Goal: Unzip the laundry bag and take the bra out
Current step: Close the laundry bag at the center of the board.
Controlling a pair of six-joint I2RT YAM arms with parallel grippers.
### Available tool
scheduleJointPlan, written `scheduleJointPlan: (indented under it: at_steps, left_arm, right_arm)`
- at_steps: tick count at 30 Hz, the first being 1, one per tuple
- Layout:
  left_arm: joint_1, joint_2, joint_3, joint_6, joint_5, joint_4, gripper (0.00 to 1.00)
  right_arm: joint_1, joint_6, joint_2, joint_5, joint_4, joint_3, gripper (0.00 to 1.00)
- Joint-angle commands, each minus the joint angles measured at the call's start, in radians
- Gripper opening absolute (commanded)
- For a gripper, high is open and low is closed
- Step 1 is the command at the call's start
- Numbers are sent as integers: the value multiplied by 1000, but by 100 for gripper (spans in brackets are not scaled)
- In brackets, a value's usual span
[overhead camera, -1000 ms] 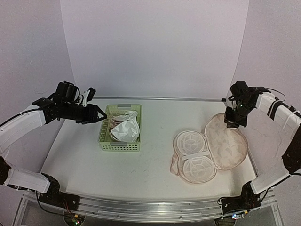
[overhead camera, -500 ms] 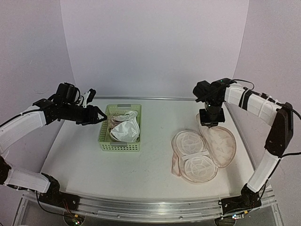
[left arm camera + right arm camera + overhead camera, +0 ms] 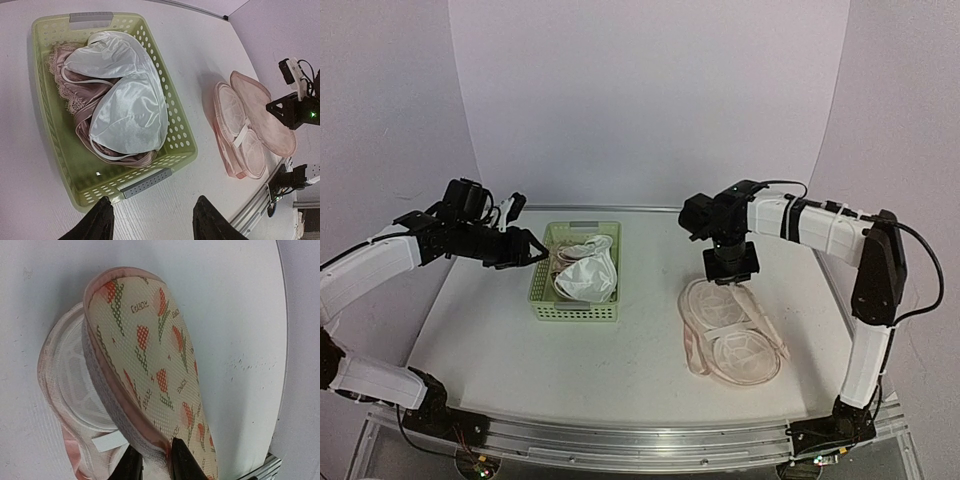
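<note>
The laundry bag point(image 3: 732, 335) lies on the table at centre right. Its lower half point(image 3: 70, 385) shows white mesh lining and a white elastic strap point(image 3: 107, 441). My right gripper point(image 3: 730, 262) is opening at the lid's edge and letting go of the lid point(image 3: 150, 360), tilted up over the lower half, orange-red and green motifs facing the wrist camera. The fingertips point(image 3: 152, 452) are parting around the rim. My left gripper point(image 3: 535, 250) is open and empty beside the green basket point(image 3: 542, 290), near its handle end point(image 3: 147, 182). A white bra point(image 3: 127, 110) and a dusty-pink bra point(image 3: 65, 85) lie in the basket.
The light green lattice basket point(image 3: 50, 115) stands at centre left. The bag also shows in the left wrist view point(image 3: 250, 130), near the table's right edge. The metal rail point(image 3: 620, 440) runs along the table's front edge.
My right gripper has swung from the far right toward the centre, carrying the bag's lid up and over its lower half. The left arm has barely moved.
</note>
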Motion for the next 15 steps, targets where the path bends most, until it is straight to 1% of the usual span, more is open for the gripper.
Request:
scheduleJointPlan:
  at_steps: [1,10,13,15]
  left_arm:
    - [2,-3,-1,3,3,41,54]
    - [1,-6,-2,3,4,44,54]
    - [2,-7,-4,3,4,43,54]
    - [2,-8,-3,2,0,43,54]
  right_arm:
    - [40,51,11,42,14,33,28]
    - [114,77,13,-9,52,54,40]
    - [127,77,-16,-26,73,58,41]
    - [129,73,-49,-33,90,54,44]
